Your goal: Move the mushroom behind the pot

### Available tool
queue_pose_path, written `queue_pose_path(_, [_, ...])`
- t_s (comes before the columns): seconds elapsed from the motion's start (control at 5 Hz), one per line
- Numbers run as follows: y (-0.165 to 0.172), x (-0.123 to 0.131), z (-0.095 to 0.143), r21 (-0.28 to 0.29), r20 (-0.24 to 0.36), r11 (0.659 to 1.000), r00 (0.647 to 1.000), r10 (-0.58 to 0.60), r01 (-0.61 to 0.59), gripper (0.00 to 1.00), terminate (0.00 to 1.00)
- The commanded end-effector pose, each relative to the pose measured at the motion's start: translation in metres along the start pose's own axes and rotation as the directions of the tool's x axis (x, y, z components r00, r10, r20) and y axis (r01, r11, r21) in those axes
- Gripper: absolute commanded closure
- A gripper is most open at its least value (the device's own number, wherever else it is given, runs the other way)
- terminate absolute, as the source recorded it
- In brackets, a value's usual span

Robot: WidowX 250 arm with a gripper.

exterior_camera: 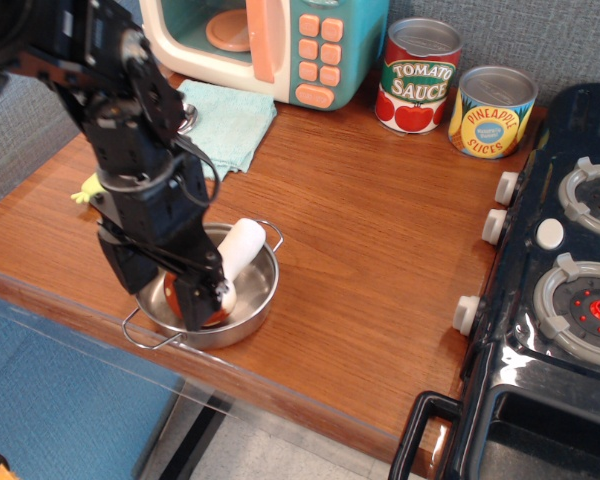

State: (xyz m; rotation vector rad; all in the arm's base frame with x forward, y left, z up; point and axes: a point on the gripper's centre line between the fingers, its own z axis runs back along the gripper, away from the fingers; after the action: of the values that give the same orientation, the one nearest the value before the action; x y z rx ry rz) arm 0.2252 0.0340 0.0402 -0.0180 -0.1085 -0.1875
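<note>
My gripper [175, 288] sits inside the pot [260, 301], fingers spread wide around the mushroom [235, 258] cap.

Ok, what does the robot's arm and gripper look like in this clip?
The arm is matte black, built of blocky, boxy segments with a rounded joint housing. A thin black cable loops along its side. The black gripper has two long flat fingers. No markings are legible.
</note>
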Motion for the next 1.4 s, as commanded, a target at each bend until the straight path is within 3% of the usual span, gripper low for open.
queue_pose_path(0.0, [0.006, 0.012, -0.005, 0.038, 0.007, 0.999, 1.0, 0.013, -0.014, 0.0, 0.0])
queue_pose_path(0.2, [0.014, 0.017, -0.01, 0.045, 0.005, 0.998, 0.999, 0.035, -0.035, 0.0, 0.0])
queue_pose_path(0.4, [0.019, 0.021, -0.008, 0.035, 0.015, 0.998, 0.999, 0.05, -0.051, 1.0, 0.0])
queue_pose_path(0.6, [0.021, 0.027, 0.008, 0.024, 0.048, 0.998, 0.997, 0.059, -0.06, 1.0, 0.0])
queue_pose_path(0.8, [0.027, 0.048, 0.043, -0.028, 0.098, 0.995, 0.991, 0.096, -0.094, 1.0, 0.0])
queue_pose_path(1.0, [0.031, 0.087, 0.055, -0.051, 0.092, 0.987, 0.983, 0.158, -0.154, 1.0, 0.0])
queue_pose_path(1.2, [0.027, 0.121, 0.046, -0.035, 0.066, 0.984, 0.982, 0.178, -0.176, 1.0, 0.0])
